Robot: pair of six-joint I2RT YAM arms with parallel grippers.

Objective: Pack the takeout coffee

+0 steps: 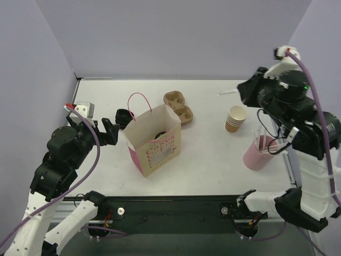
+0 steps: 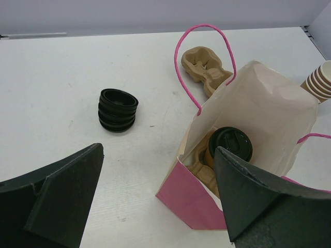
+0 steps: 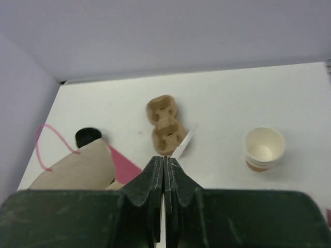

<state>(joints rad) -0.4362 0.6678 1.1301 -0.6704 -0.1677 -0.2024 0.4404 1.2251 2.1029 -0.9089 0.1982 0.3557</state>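
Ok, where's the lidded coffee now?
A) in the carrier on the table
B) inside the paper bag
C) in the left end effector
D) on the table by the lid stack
B: the left wrist view shows the takeout coffee standing inside the paper bag.

table | paper bag; lid stack; carrier; cup stack; pink holder

Bag mouth open above | takeout coffee inside | lid stack just left | cup carrier just behind | tabletop free right, to cup stack
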